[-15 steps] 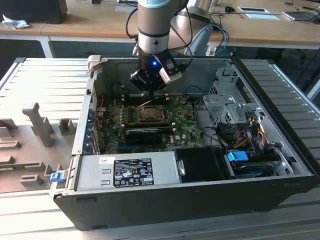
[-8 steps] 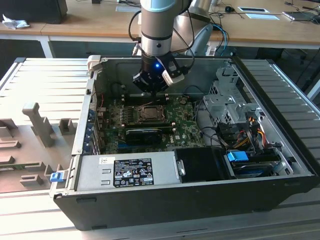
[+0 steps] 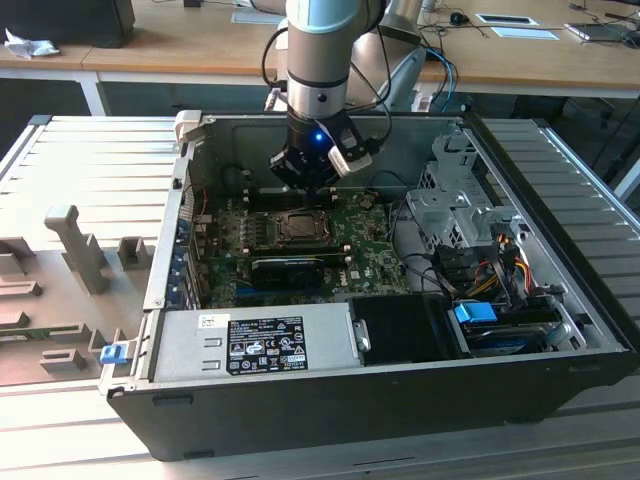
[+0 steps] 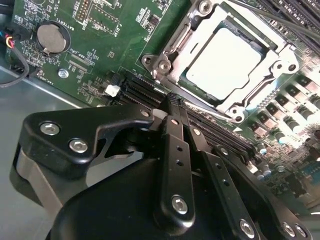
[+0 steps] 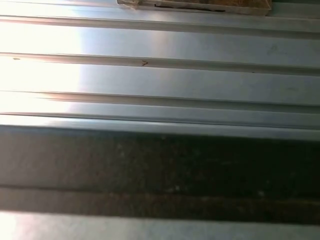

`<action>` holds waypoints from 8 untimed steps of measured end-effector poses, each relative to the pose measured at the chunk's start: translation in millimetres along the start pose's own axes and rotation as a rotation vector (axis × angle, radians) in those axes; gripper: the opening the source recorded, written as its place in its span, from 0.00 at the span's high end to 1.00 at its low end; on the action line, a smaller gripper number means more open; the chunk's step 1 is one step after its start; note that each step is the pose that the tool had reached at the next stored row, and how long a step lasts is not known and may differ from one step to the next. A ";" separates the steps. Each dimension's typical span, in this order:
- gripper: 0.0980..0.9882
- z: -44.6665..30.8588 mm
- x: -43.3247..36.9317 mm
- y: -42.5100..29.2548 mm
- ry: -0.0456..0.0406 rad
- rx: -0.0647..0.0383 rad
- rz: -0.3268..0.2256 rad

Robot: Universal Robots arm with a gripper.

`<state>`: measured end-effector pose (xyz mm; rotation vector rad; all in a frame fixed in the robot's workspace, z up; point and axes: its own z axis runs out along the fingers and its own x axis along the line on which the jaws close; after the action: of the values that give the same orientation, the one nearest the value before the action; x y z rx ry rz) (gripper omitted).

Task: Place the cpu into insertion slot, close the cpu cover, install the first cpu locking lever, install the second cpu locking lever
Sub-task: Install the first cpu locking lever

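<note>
Power supply label (image 3: pixel 268 345), lower centre of the exterior view: we see print, none legible.
Motherboard (image 4: pixel 95 55), second wrist view: white lettering, which we cannot read.

Pale silvery cpu (image 4: pixel 223 61), green motherboard (image 4: pixel 107 45)

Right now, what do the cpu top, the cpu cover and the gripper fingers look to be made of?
The cpu: pale matte metal top, even silvery-grey with soft glare. The cpu cover: bright bare metal, probably stamped steel, with shiny highlights on its thin edges. The gripper fingers: black, satin finish, likely coated metal, with silver screw heads; hard plastic can't be ruled out.
</note>
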<state>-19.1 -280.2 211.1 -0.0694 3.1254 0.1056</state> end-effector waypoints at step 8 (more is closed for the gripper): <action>0.99 6.7 -0.6 -0.6 0.0003 0.001 0.000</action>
<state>-18.4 -280.4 204.3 -0.0696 3.1257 0.1044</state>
